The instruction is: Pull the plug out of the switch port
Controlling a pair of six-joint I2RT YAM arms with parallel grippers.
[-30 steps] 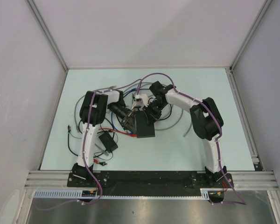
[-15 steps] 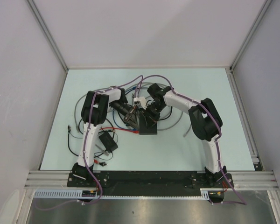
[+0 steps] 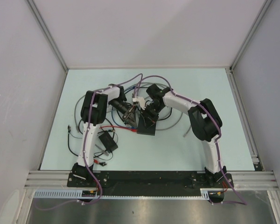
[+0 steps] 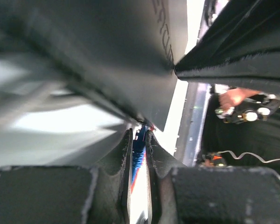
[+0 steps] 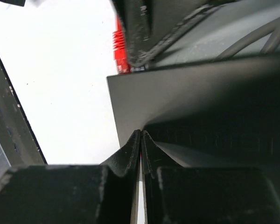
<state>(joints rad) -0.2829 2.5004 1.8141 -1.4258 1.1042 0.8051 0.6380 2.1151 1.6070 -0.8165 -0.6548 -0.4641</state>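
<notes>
Nearest to me, on the left of the pale green table [image 3: 186, 149], lies a small black box with thin wires [image 3: 107, 140]. That is not the one I am after. A thin red cable [image 3: 117, 129] runs from beside it to the flat dark grey box [image 3: 147, 127], which sits in the middle of the table with both arms reaching in to it. My left gripper [image 4: 139, 134] comes at the box from the left. Its two fingers are close together, and they pinch a blue ribbed plug [image 4: 138, 149] in the thin slit between them. My right gripper [image 5: 141, 135] is at the other side, its fingers pressed flat together with nothing between them and their tips on the box's broad top face. I think it is there to hold the box down. A red ribbed plug [image 5: 120, 46] shows just past the box's edge. The switch port, the row of small holes on one thin side of the box, is hidden from me. So I have the grab done, I think, but I cannot tell if the plug is out yet. The pull looks like the part left to do. Behind it all, grey cables [image 3: 175, 122] curl over the far table.
</notes>
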